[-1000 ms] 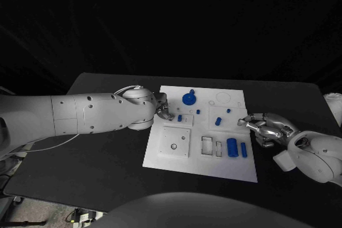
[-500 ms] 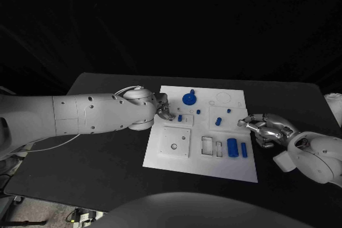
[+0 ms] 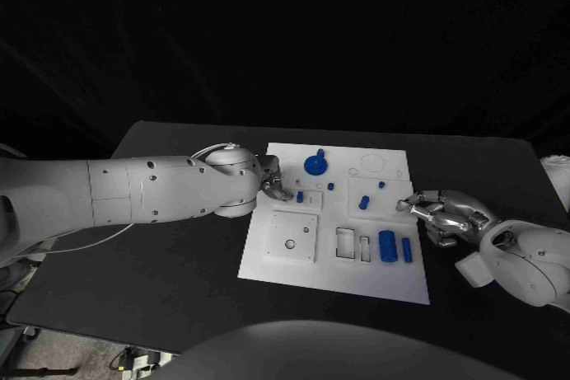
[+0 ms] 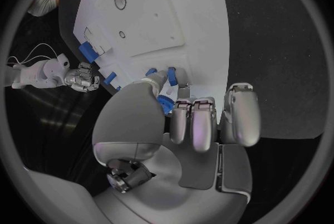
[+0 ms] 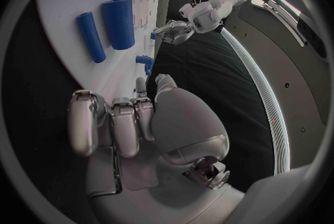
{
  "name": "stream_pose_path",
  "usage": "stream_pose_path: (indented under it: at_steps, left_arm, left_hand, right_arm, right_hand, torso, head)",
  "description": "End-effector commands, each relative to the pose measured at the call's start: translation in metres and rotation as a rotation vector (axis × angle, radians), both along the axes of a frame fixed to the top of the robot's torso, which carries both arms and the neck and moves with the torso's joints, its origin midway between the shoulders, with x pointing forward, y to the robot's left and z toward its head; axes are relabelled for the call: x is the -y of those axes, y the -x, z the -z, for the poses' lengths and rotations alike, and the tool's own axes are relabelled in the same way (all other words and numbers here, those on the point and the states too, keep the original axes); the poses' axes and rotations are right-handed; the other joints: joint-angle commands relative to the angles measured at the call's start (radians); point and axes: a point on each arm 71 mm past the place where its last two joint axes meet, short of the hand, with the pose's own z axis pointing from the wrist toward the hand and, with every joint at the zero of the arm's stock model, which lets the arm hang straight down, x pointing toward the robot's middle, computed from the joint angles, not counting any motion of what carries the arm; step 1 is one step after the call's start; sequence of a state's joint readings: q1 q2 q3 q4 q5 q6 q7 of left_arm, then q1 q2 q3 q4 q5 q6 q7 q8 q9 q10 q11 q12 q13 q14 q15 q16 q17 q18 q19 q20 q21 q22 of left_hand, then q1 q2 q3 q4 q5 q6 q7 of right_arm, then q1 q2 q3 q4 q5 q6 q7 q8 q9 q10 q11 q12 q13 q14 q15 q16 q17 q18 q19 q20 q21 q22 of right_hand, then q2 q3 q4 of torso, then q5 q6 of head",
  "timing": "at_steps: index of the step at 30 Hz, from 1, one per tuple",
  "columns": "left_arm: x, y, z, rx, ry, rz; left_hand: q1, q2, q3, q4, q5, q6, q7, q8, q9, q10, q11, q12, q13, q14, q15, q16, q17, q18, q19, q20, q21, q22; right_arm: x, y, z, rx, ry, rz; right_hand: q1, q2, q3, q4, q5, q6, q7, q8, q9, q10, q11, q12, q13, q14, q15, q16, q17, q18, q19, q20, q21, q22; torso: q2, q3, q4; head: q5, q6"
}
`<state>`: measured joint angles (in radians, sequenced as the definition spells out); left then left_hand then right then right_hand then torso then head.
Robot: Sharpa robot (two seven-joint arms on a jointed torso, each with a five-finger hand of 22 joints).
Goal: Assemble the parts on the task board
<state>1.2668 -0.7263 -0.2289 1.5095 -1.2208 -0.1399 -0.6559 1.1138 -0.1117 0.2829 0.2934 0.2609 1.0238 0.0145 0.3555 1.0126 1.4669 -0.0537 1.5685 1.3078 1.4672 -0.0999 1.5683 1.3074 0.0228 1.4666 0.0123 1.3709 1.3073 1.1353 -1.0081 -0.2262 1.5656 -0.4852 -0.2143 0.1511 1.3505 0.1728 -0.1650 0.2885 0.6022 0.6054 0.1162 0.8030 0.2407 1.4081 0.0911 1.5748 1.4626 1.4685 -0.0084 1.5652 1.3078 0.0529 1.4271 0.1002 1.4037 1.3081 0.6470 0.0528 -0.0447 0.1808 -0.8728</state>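
left hand (image 3: 271, 185) sits at the task board (image 3: 309, 265) edge pinching what looks like a small blue part (image 4: 164, 102), right hand (image 3: 442, 215) is curled empty at the other edge, so a loose pinch could tilt or drop it.

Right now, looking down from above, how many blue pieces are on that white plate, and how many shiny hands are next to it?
Blue parts on the task board: 7, namely a round knobbed one, four small ones, and two cylinders.
Silver hands: 2, left hand and right hand.
Total: 9.
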Motion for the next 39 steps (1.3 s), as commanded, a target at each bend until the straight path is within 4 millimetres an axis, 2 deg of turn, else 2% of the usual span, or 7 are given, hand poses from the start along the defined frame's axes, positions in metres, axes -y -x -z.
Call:
stream_pose_path:
  at_steps: [1,10,15,23,39]
  left_arm:
    - [0.0014,0.0009,0.0008,-0.012,-0.01,0.013]
    - [0.0014,0.0009,0.0008,-0.011,-0.006,0.018]
    - [0.0016,0.001,0.0008,-0.011,-0.002,0.025]
    - [0.0022,0.0016,0.0011,-0.018,0.002,0.043]
    - [0.0042,0.0033,0.0016,-0.032,0.013,0.059]
  left_hand:
    - [-0.012,-0.001,-0.011,-0.001,-0.006,-0.001,0.009,-0.008,-0.002,0.104,0.009,0.002,0.263,0.104,0.006,0.002,0.263,0.019,0.026,0.006,-0.004,0.207]
    - [-0.027,0.002,-0.027,0.0,-0.011,0.001,0.01,-0.011,-0.005,0.104,0.01,0.002,0.263,0.104,0.007,0.002,0.263,0.02,0.025,0.007,-0.006,0.207]
    - [-0.027,-0.004,-0.037,-0.003,-0.009,0.0,0.01,-0.013,-0.007,0.104,0.01,0.002,0.263,0.104,0.007,0.002,0.263,0.02,0.025,0.008,-0.008,0.206]
    - [-0.006,-0.019,-0.063,-0.004,0.004,-0.009,0.012,-0.022,-0.011,0.104,0.012,0.002,0.263,0.104,0.008,0.002,0.263,0.021,0.024,0.009,-0.011,0.206]
    - [0.026,-0.018,-0.075,-0.006,0.011,-0.017,0.013,-0.025,-0.011,0.104,0.013,0.002,0.263,0.104,0.009,0.002,0.263,0.021,0.023,0.01,-0.012,0.205]
  right_arm:
    - [-0.0016,0.0008,0.0006,-0.002,-0.003,-0.018]
    - [-0.002,0.0006,0.001,-0.003,-0.003,-0.018]
    - [-0.0022,0.0005,0.0011,-0.003,-0.003,-0.018]
    - [-0.0022,0.0003,0.0013,-0.004,-0.003,-0.019]
    - [-0.0021,0.0005,0.0013,-0.004,-0.003,-0.019]
  right_hand:
    - [0.01,0.002,0.006,-0.001,0.003,0.002,0.001,-0.004,-0.001,0.163,-0.046,-0.004,0.108,0.09,-0.003,-0.003,0.24,0.001,-0.008,0.001,-0.007,0.192]
    - [0.011,0.002,0.007,-0.001,0.004,0.002,0.0,-0.004,-0.001,0.163,-0.046,-0.004,0.108,0.091,-0.003,-0.003,0.24,0.0,-0.008,0.001,-0.006,0.192]
    - [0.011,0.002,0.007,-0.001,0.004,0.002,0.0,-0.004,-0.001,0.163,-0.046,-0.004,0.108,0.091,-0.003,-0.003,0.24,0.0,-0.008,0.001,-0.006,0.192]
    - [0.011,0.002,0.007,-0.001,0.004,0.002,0.0,-0.004,-0.001,0.163,-0.046,-0.004,0.108,0.091,-0.003,-0.003,0.24,0.0,-0.008,0.001,-0.006,0.192]
    - [0.011,0.002,0.007,-0.001,0.004,0.002,0.0,-0.004,-0.001,0.163,-0.046,-0.004,0.108,0.091,-0.003,-0.003,0.24,0.0,-0.008,0.001,-0.006,0.192]
  torso:
    - [0.0,-0.0001,0.0001]
    - [0.0,0.0002,0.0]
    - [0.0,0.0,-0.0001]
    - [0.0,0.0003,0.0]
    - [0.0,0.0001,-0.0001]
  head:
    - [0.0,0.0]
    - [0.002,0.0]
    - [0.002,0.0]
    - [0.001,0.0]
    - [0.001,0.0]
